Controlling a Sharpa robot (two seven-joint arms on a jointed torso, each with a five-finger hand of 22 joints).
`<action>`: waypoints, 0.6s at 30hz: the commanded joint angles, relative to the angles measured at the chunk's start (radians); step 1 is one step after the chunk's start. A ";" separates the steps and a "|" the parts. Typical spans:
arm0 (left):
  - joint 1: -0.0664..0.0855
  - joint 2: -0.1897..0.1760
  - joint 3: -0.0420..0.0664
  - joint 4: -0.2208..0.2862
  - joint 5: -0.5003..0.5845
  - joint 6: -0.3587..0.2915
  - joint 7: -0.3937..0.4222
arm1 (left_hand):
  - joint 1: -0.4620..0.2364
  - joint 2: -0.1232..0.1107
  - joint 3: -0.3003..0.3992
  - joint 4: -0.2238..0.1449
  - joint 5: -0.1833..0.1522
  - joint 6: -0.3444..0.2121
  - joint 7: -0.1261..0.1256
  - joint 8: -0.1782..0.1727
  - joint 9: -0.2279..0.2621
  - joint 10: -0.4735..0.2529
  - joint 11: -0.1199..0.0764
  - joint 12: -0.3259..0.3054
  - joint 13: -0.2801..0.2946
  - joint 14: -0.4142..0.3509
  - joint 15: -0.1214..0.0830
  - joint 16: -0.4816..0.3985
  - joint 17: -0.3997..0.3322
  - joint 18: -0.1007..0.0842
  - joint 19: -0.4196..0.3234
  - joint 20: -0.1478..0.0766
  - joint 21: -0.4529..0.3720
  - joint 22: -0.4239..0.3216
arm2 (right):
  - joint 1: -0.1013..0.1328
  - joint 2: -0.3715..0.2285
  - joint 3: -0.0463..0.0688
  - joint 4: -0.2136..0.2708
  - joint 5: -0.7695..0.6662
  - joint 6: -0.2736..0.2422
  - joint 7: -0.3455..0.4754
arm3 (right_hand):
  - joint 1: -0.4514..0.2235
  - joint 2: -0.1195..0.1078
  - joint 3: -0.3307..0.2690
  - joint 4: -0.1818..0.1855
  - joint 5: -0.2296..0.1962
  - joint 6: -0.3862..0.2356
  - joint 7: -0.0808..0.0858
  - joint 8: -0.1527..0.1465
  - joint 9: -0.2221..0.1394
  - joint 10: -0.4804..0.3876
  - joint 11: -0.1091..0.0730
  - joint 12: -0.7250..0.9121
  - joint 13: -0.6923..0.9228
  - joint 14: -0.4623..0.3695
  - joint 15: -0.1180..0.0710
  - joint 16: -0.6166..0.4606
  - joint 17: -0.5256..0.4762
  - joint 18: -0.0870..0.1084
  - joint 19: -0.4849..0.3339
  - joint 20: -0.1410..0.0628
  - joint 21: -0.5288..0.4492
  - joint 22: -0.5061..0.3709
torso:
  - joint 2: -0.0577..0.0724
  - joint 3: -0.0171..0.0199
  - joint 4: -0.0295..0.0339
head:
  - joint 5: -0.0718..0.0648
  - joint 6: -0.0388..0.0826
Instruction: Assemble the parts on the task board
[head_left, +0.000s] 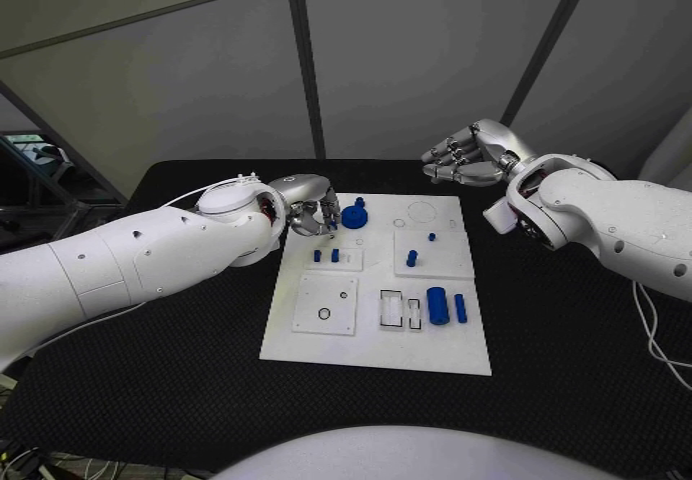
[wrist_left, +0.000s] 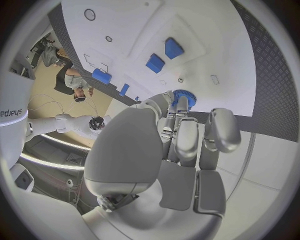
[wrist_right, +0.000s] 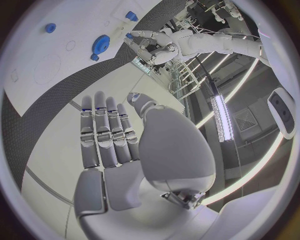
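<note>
The white task board (head_left: 372, 345) lies in the middle of the black table. My left hand (head_left: 309, 217) is at its back left corner, and its fingertips (wrist_left: 180, 106) pinch a small blue piece beside a blue gear (head_left: 353, 216) (wrist_left: 187, 96) that sits on the board. My right hand (head_left: 467, 155) hovers beyond the board's back right corner with its fingers (wrist_right: 105, 131) stretched out and nothing in them. Two short blue pegs (head_left: 326, 256) stand near the gear. Another peg (head_left: 411, 258) and a tiny one (head_left: 431, 237) stand further right. A thick blue cylinder (head_left: 437, 305) and a thin one (head_left: 460, 308) lie at the front right.
A round recess (head_left: 420, 212) marks the board's back middle. Rectangular slots (head_left: 392, 308) and a square plate with small holes (head_left: 326, 302) sit towards the front. Black table (head_left: 173, 380) surrounds the board on all sides.
</note>
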 joint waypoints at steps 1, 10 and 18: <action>-0.002 0.001 0.001 -0.003 0.009 0.021 -0.011 | -0.011 0.003 0.006 0.003 -0.004 0.006 -0.001 -0.004 -0.002 0.010 -0.002 -0.007 0.002 0.000 -0.001 0.002 -0.002 0.025 0.004 0.002 0.005 0.052 | 0.001 0.001 0.001 0.000 -0.002 0.001 0.005 | -0.005 0.004 0.004 0.000 0.007 -0.005 0.000 0.000 0.001 -0.008 0.000 0.000 -0.001 -0.008 -0.001 -0.002 -0.001 0.005 0.005 -0.001 -0.005 -0.001 | 0.001 -0.0001 0.0000 | 0.000 -0.002; -0.009 0.009 0.001 -0.018 0.009 0.035 -0.014 | -0.013 0.002 0.007 0.003 -0.004 0.008 -0.001 -0.004 -0.001 0.012 -0.002 -0.008 0.002 0.000 -0.001 0.002 -0.002 0.025 0.004 0.002 0.004 0.052 | 0.001 0.002 0.001 0.000 -0.002 0.001 0.005 | -0.005 0.004 0.004 0.000 0.007 -0.005 0.000 0.000 0.001 -0.008 0.000 0.000 -0.001 -0.008 -0.001 -0.002 -0.001 0.005 0.005 -0.001 -0.005 -0.001 | 0.001 0.0008 -0.0009 | 0.002 -0.004; -0.010 0.017 0.000 -0.033 0.009 0.047 -0.019 | -0.014 0.003 0.008 0.003 -0.004 0.008 -0.001 -0.004 -0.001 0.012 -0.002 -0.008 0.002 0.000 -0.001 0.002 -0.002 0.025 0.003 0.002 0.004 0.052 | 0.001 0.002 0.001 0.000 -0.002 0.001 0.004 | -0.005 0.004 0.004 0.000 0.007 -0.005 0.000 0.000 0.001 -0.008 0.000 0.000 -0.001 -0.008 -0.001 -0.002 -0.001 0.005 0.005 -0.001 -0.005 -0.001 | 0.000 0.0004 -0.0015 | 0.003 -0.005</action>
